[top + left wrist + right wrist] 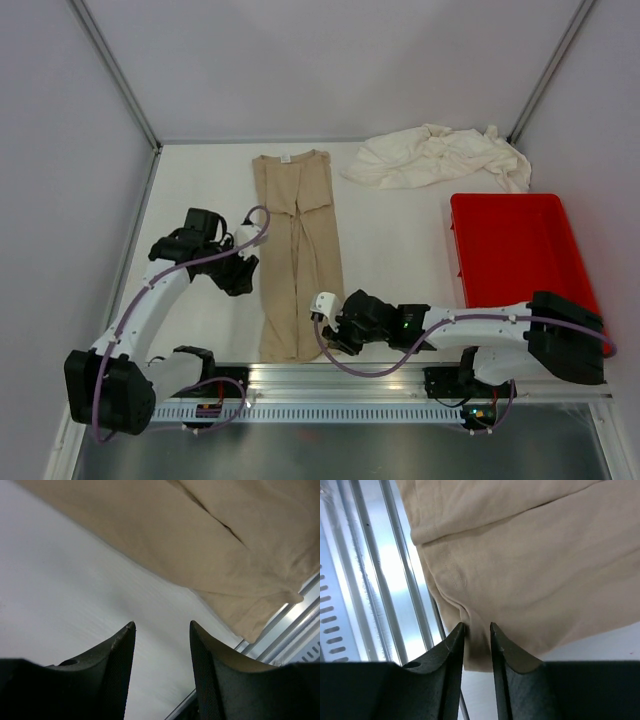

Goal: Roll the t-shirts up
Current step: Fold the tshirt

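I have the right end effector opening over the tan t-shirt hem, left end effector wide beside it.

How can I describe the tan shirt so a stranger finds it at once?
Look at the white table, in its middle. A long folded strip runs from back to front: the tan shirt. The only other cloth, a cream heap, lies crumpled back right.
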